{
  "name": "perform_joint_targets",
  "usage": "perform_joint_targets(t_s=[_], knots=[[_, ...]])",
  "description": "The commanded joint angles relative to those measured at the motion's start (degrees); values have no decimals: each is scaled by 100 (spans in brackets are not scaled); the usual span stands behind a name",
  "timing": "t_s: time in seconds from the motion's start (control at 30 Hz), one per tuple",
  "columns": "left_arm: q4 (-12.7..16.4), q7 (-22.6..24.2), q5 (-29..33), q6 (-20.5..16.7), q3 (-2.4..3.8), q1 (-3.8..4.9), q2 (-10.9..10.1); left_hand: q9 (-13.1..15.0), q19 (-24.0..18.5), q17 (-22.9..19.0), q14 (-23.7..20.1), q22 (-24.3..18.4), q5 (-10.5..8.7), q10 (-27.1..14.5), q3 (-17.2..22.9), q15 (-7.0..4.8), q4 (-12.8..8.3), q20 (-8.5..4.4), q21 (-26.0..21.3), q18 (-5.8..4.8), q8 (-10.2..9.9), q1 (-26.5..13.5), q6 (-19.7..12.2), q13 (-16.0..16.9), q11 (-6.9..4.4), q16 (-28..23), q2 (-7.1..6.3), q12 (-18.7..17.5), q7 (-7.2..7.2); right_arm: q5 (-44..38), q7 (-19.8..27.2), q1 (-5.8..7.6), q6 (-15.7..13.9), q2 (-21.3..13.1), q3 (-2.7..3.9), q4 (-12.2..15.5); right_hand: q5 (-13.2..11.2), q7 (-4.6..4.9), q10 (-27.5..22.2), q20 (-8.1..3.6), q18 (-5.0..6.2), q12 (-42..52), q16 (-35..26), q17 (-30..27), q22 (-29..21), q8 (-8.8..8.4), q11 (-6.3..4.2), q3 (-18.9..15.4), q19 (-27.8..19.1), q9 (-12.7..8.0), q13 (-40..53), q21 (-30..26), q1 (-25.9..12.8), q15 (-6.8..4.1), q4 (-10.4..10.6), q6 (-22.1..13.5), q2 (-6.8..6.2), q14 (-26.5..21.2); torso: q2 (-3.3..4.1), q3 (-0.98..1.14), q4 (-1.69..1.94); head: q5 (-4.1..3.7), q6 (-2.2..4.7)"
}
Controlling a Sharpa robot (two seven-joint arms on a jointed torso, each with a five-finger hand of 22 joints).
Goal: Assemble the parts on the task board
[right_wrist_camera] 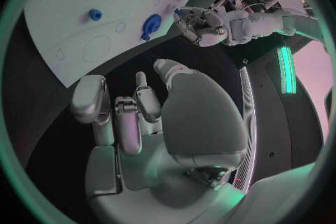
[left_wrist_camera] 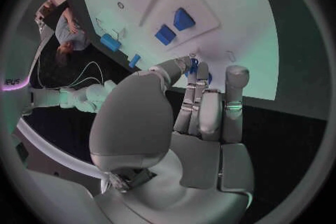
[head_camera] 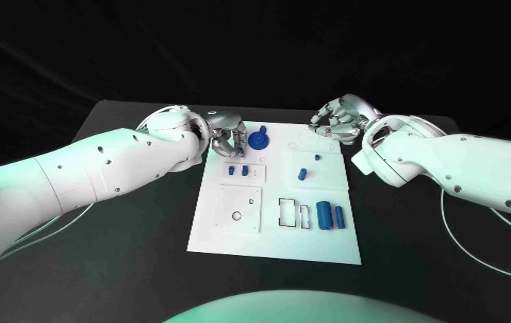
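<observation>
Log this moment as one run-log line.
left hand: at task board far edge, by blue round part, grasp unclear | right hand: curled, holding nothing, off board

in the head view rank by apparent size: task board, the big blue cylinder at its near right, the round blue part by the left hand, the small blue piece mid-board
1. task board
2. big blue cylinder
3. round blue part, looks close to the cylinder, and lies farther from the camera, so unsure
4. small blue piece
</observation>
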Motion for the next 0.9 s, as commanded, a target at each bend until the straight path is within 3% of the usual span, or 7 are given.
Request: perform_joint_targets(t_s=[0.03, 0.9], knots=[[-28, -31, -57, 230, -3, 3, 26, -4, -42, 4, -25, 436, 30, 29, -29, 2, 5, 16, -15, -45, -18, -66, -41, 6, 24, -32, 3, -31, 6, -59, 1, -4, 48, 1, 0, 5, 33, 3, -9, 9, 88, -20, -28, 1030, -9, -17, -13, 20, -32, 5, -5, -34, 2, -29, 4, 33, -34, 481, 8, 1, 3, -3, -10], [-68, -19, -111, 264, -36, -1, 125, 6, -49, 43, -21, 438, 2, 70, -53, 0, 1, 19, -11, -45, -38, -82, -53, 26, 17, -15, 17, -34, 6, -59, 2, -5, 53, -5, 0, 10, 33, 5, -8, 9, 90, -24, -29, 1029, -14, -22, -12, 31, -35, 7, -9, -44, -4, -29, 7, 33, -36, 481, -4, -2, 3, -9, -38]])
